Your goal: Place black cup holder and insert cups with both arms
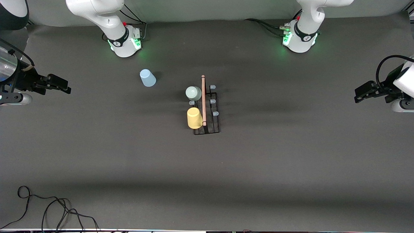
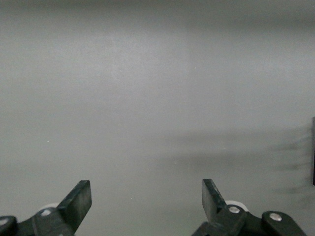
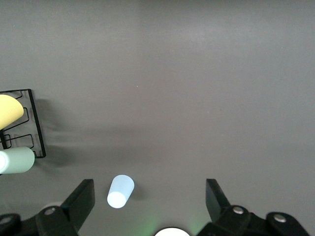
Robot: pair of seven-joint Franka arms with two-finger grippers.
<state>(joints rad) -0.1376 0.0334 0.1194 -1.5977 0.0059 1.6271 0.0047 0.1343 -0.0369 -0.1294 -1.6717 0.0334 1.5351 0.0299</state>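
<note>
The black cup holder (image 1: 212,124) stands mid-table, its wooden rod handle (image 1: 203,100) on top. On its pegs at the side toward the right arm's end sit a pale green cup (image 1: 193,93) and a yellow cup (image 1: 194,117). A pale blue cup (image 1: 147,78) stands alone on the table, farther from the front camera and toward the right arm's end. My right gripper (image 1: 66,87) hangs open and empty over its end of the table. Its wrist view shows the blue cup (image 3: 120,191), the holder (image 3: 37,129), and its own open gripper (image 3: 150,196). My left gripper (image 1: 356,95) waits open at the table's left-arm end, empty in its wrist view (image 2: 146,196).
Both arm bases (image 1: 124,42) (image 1: 299,38) glow green along the table edge farthest from the front camera. Loose black cables (image 1: 48,210) lie near the edge closest to the camera, toward the right arm's end. Dark grey cloth (image 1: 291,161) covers the table.
</note>
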